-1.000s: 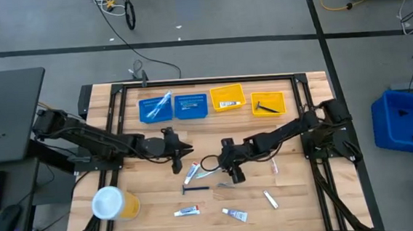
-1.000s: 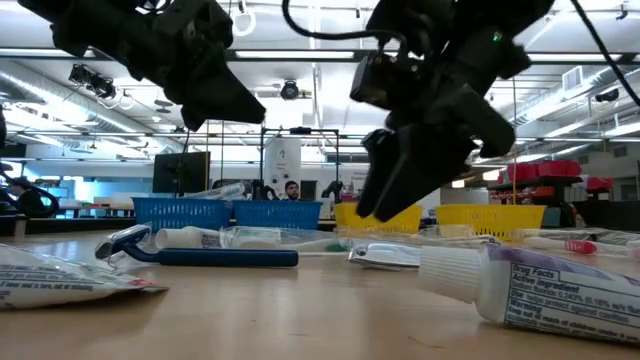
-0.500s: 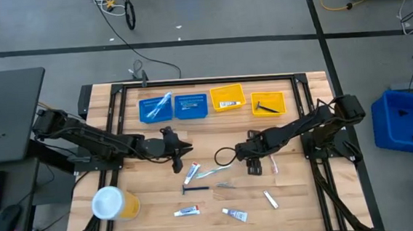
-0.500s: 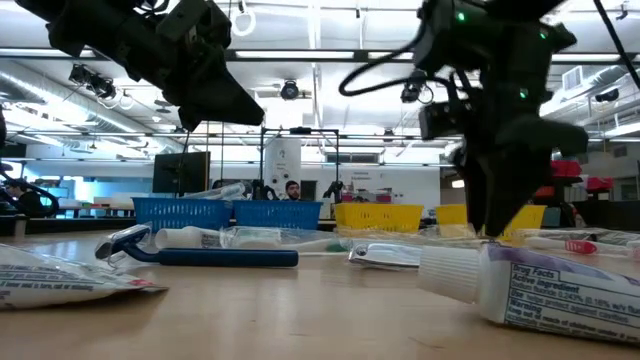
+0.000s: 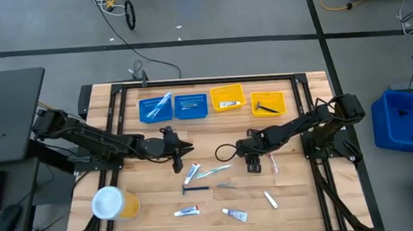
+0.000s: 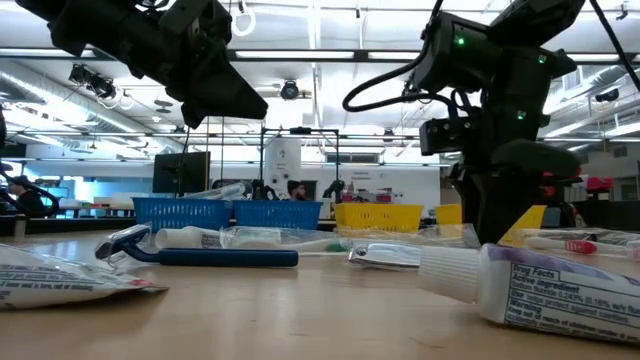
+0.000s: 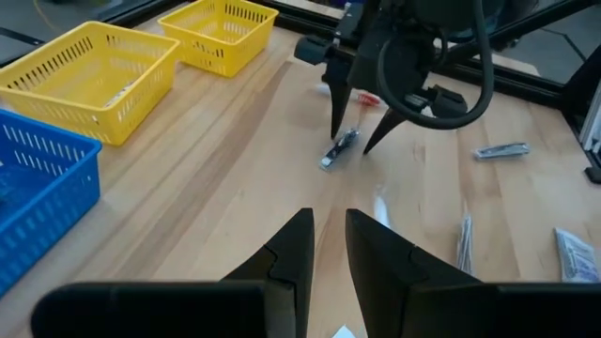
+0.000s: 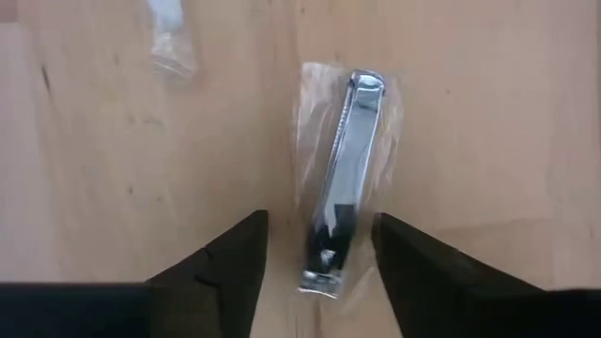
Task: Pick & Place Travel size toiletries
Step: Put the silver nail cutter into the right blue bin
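A silvery nail clipper in a clear wrapper (image 8: 340, 216) lies flat on the wooden table; it also shows in the left wrist view (image 7: 340, 148). My right gripper (image 8: 319, 246) points down over it, open, with one finger on either side of the clipper's near end, and I see no touch. It stands right of the table's middle (image 5: 254, 164). My left gripper (image 5: 180, 161) hovers left of the middle, empty, with only a narrow gap between its fingers (image 7: 329, 244). A toothpaste tube (image 5: 190, 174), a toothbrush (image 5: 212, 171) and a dark razor (image 5: 196, 189) lie between the arms.
Two blue trays (image 5: 155, 109) (image 5: 190, 106) and two yellow trays (image 5: 227, 98) (image 5: 268, 104) line the far edge. A yellow tub with a white lid (image 5: 112, 203) stands near left. A pink toothbrush (image 5: 273, 165) and small tubes (image 5: 235, 215) (image 5: 271, 199) lie near the right gripper.
My right gripper has gone from the table's middle toward the right edge and turned so that its fingers point down. It is now sinking and closing over the wrapped nail clipper.
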